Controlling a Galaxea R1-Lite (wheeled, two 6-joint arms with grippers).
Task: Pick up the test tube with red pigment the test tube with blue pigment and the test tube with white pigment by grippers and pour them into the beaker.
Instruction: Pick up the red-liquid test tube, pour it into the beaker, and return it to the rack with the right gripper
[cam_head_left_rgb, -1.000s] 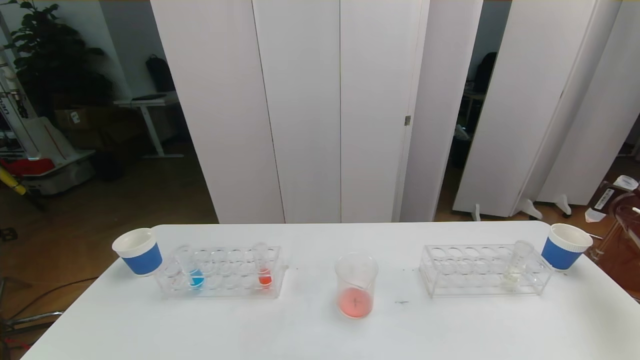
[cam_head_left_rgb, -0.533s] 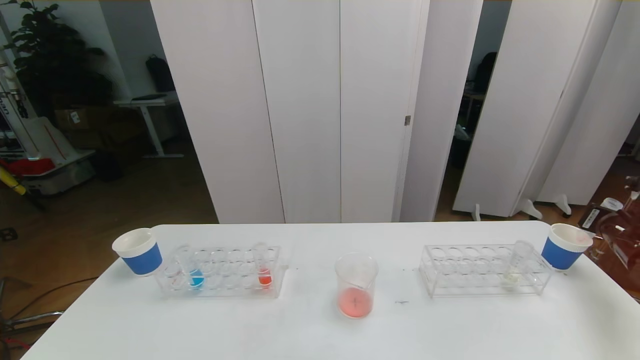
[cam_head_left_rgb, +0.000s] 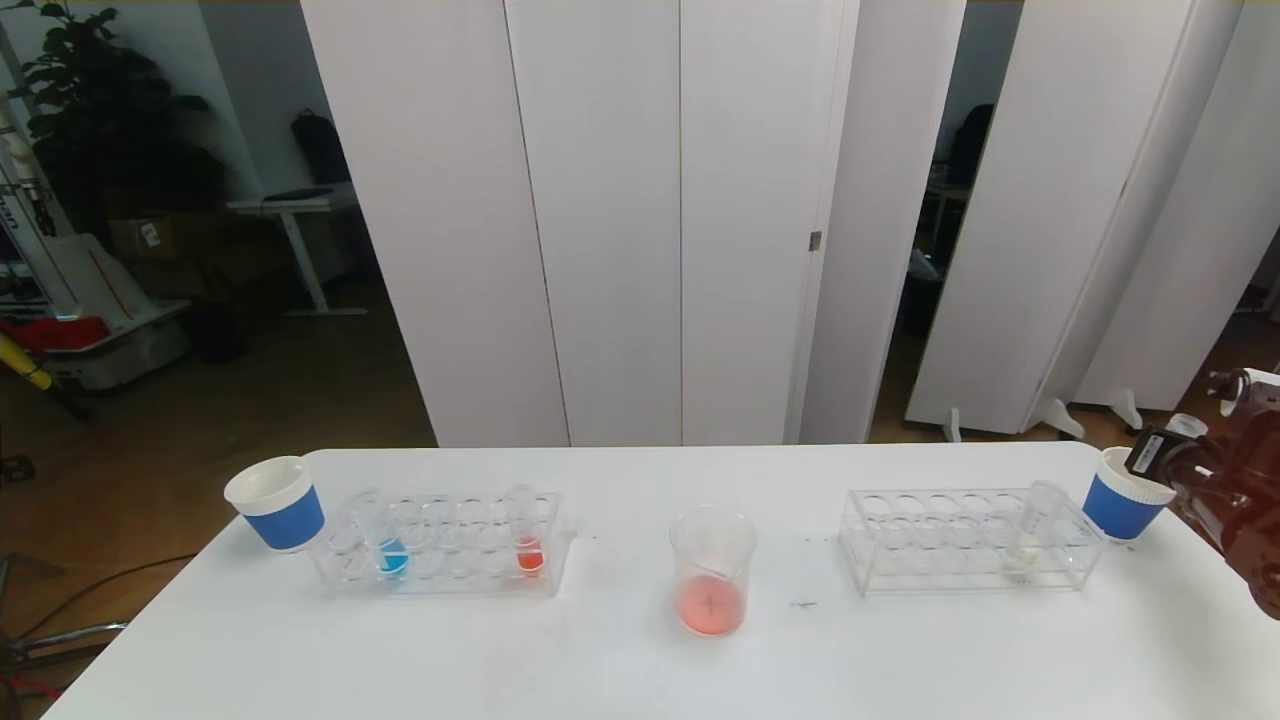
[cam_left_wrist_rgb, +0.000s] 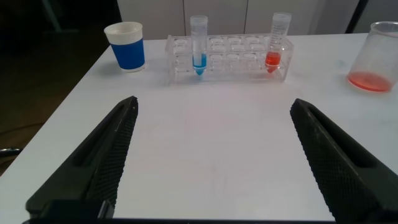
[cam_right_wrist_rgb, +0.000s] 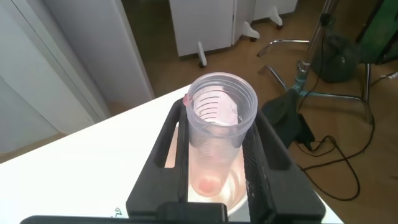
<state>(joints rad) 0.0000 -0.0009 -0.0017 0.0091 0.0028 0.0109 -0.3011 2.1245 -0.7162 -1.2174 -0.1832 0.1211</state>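
The beaker (cam_head_left_rgb: 711, 570) (cam_left_wrist_rgb: 376, 56) stands mid-table with a shallow layer of red liquid. In the left rack (cam_head_left_rgb: 440, 545) stand the test tube with blue pigment (cam_head_left_rgb: 385, 540) (cam_left_wrist_rgb: 199, 46) and a test tube with red pigment (cam_head_left_rgb: 526, 535) (cam_left_wrist_rgb: 277, 43). The test tube with white pigment (cam_head_left_rgb: 1035, 530) stands in the right rack (cam_head_left_rgb: 960, 540). My right gripper (cam_right_wrist_rgb: 219, 134) is shut on a nearly empty clear tube (cam_right_wrist_rgb: 221, 106) with pink residue at its bottom, held over the right blue cup (cam_head_left_rgb: 1125, 500). My left gripper (cam_left_wrist_rgb: 214, 104) is open over bare table, well short of the left rack.
A second blue paper cup (cam_head_left_rgb: 277, 502) (cam_left_wrist_rgb: 127, 46) stands at the far left end of the left rack. My right arm (cam_head_left_rgb: 1240, 500) reaches in over the table's right edge. White partition panels stand behind the table.
My right arm has come in from the right edge, down and toward the right blue cup. The racks, tubes, beaker and left gripper have not moved.
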